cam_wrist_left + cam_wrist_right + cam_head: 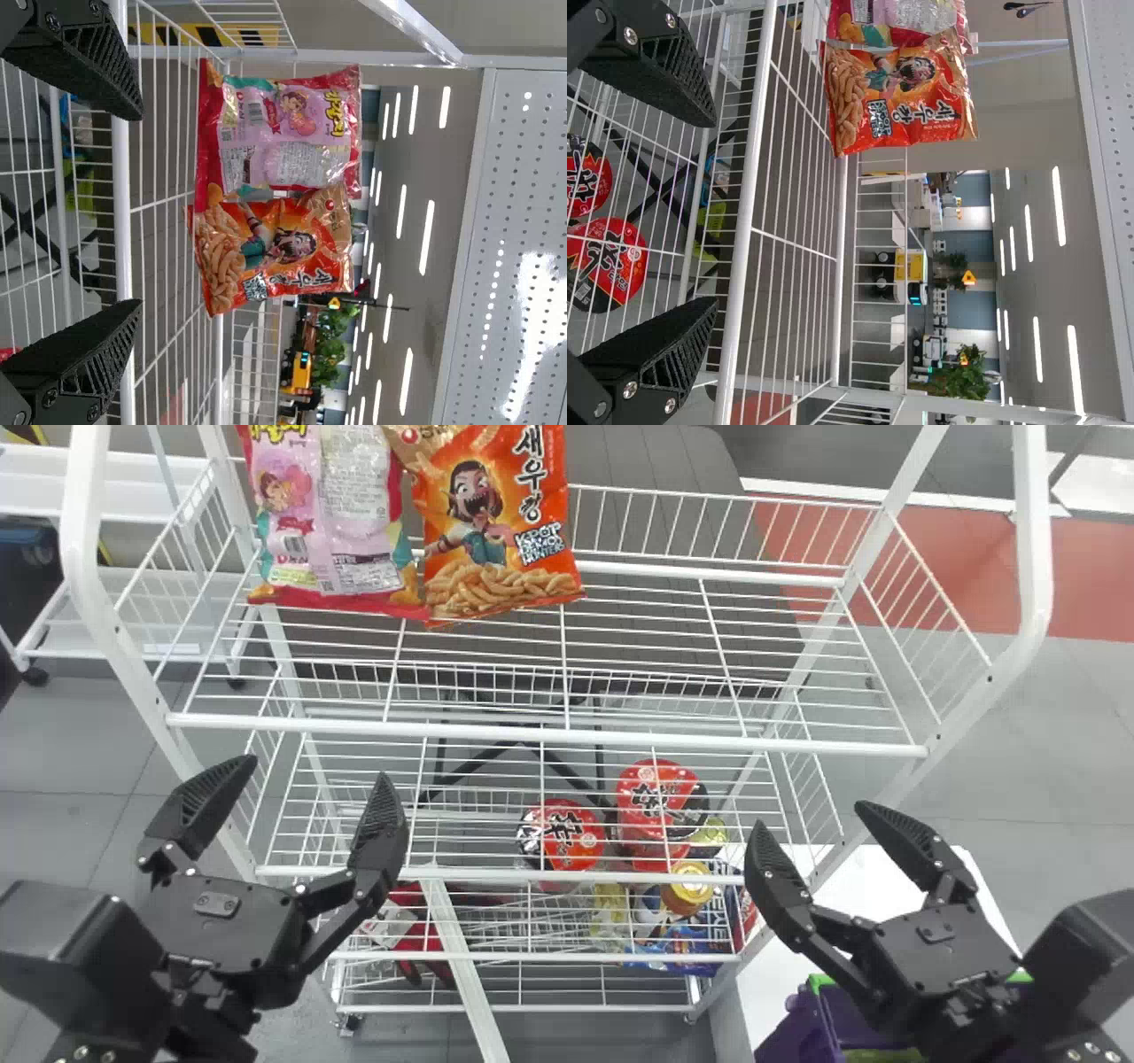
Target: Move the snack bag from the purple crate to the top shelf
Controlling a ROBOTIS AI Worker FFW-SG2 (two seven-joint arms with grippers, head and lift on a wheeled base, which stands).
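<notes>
- The purple plastic crate [784, 1038] lies back toward me from my right black two-finger tool [811, 817], the nearer one.
- That and my left black tool [315, 771]: fingers apart.

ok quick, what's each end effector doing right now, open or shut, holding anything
Left end effector: open, holding nothing, at the white rack
Right end effector: open, holding nothing, also at the rack

two texts were legible
the orange snack bag [500, 522] read "새우깡" and "kpop demon hunters"; the pink bag [354, 522] bore tiny print.
</notes>
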